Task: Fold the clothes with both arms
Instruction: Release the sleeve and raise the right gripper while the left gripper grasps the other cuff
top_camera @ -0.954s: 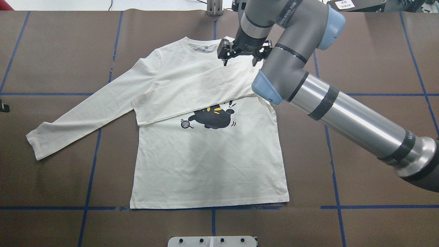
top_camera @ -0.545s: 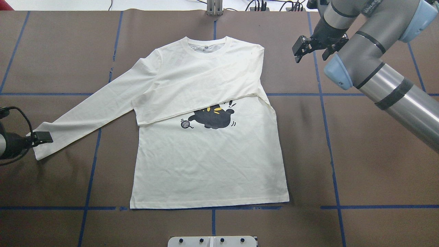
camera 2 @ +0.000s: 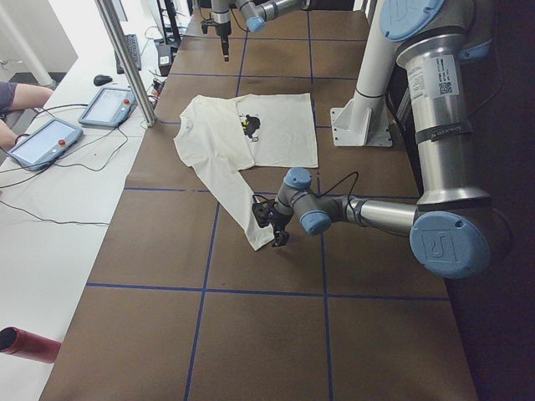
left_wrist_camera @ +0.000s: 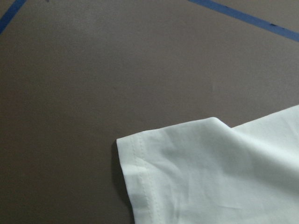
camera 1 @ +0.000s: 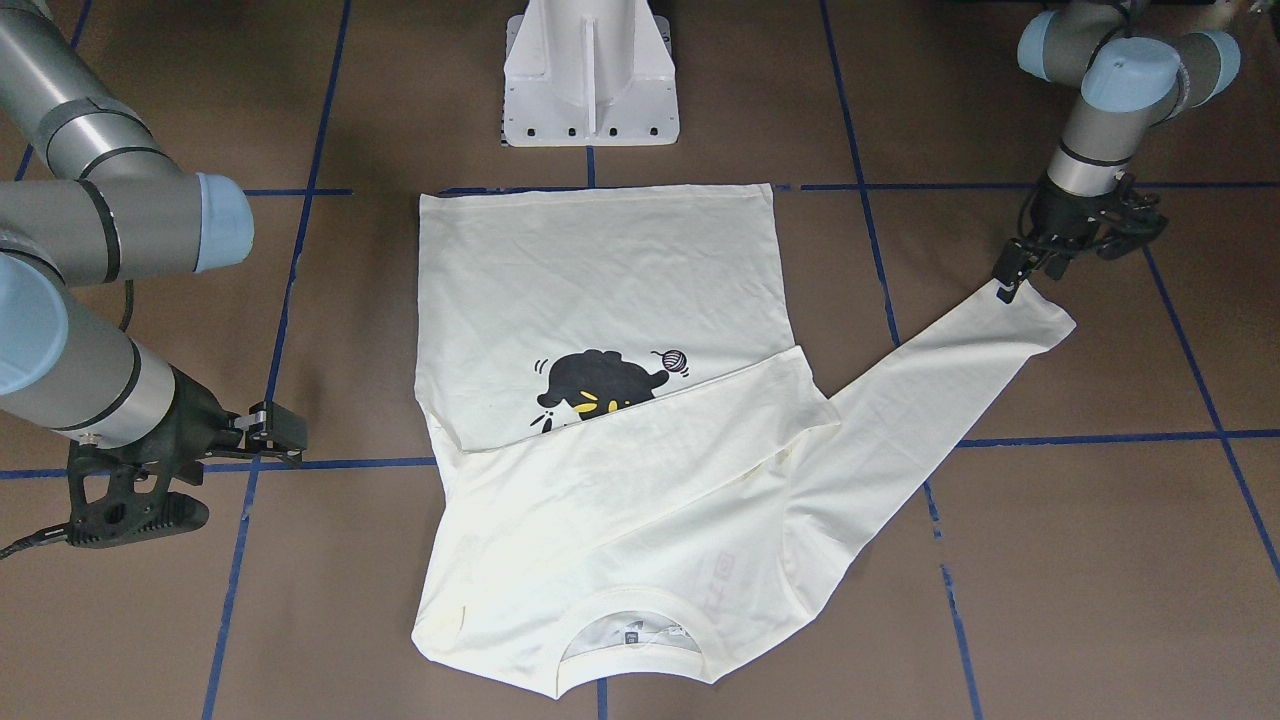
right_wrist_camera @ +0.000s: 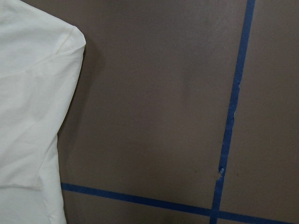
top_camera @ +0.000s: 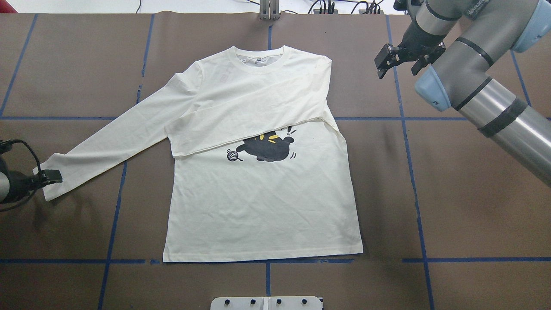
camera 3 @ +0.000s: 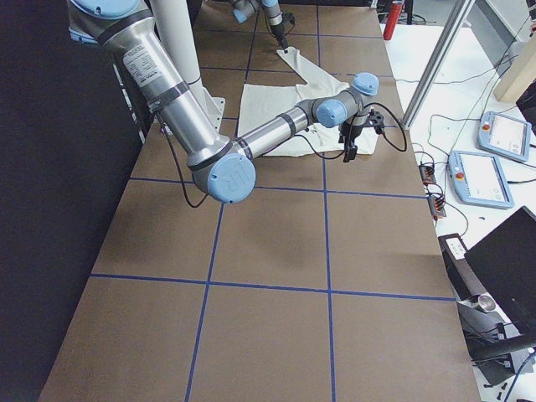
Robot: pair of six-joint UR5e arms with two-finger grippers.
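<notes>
The cream shirt [top_camera: 258,206] lies flat and print-up on the brown table, collar at the far side. Its black cat print [top_camera: 267,148] is half covered by one sleeve [top_camera: 241,116] folded across the chest. The other sleeve runs out to its cuff [top_camera: 54,189]. My left gripper [top_camera: 51,176] is low at that cuff, also seen in the front view [camera 1: 1020,278]; it looks open, and the cuff [left_wrist_camera: 210,177] lies flat. My right gripper [top_camera: 397,71] is open and empty above bare table, right of the shirt's shoulder [right_wrist_camera: 32,93].
The white pedestal base [camera 1: 590,70] stands at the robot's side of the shirt hem. Blue tape lines [top_camera: 413,172] grid the table. Tablets [camera 2: 50,138] and a metal post [camera 2: 125,58] stand beyond the far edge.
My right arm has swung from over the shirt's collar to the right, off the shirt. My left gripper has come in from the left to the sleeve cuff.
</notes>
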